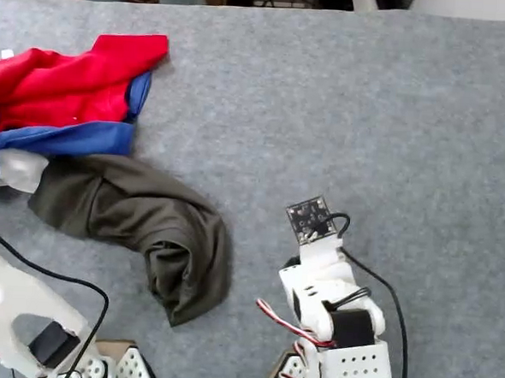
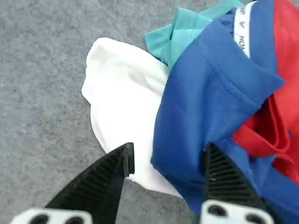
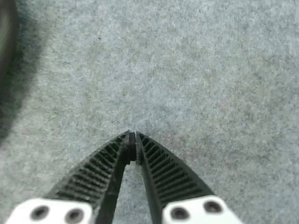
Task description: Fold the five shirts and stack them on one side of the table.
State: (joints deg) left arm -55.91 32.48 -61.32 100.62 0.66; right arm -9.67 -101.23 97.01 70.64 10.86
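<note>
From the high view, the shirts lie unfolded on the left part of the grey table (image 1: pixel 368 119). A red shirt (image 1: pixel 66 83) is crumpled near the far left corner and lies over a blue shirt (image 1: pixel 67 137). A bit of a white shirt (image 1: pixel 18 168) pokes out at the left edge. Just beside them, nearer the arms, a dark olive shirt (image 1: pixel 148 221) sprawls in a rumpled heap. The left arm (image 1: pixel 13 311) sits at the near left and the right arm (image 1: pixel 331 314) at the near middle.

In the left wrist view, the left gripper (image 2: pixel 168 148) has its jaws spread wide and holds nothing. It is over the edge where blue cloth overlaps white cloth. A teal shirt (image 2: pixel 187 28) peeks out beyond them.

In the right wrist view, the right gripper (image 3: pixel 131 136) is over bare table with its jaws pressed together and nothing between them. The dark shirt is at the picture's edge.
</note>
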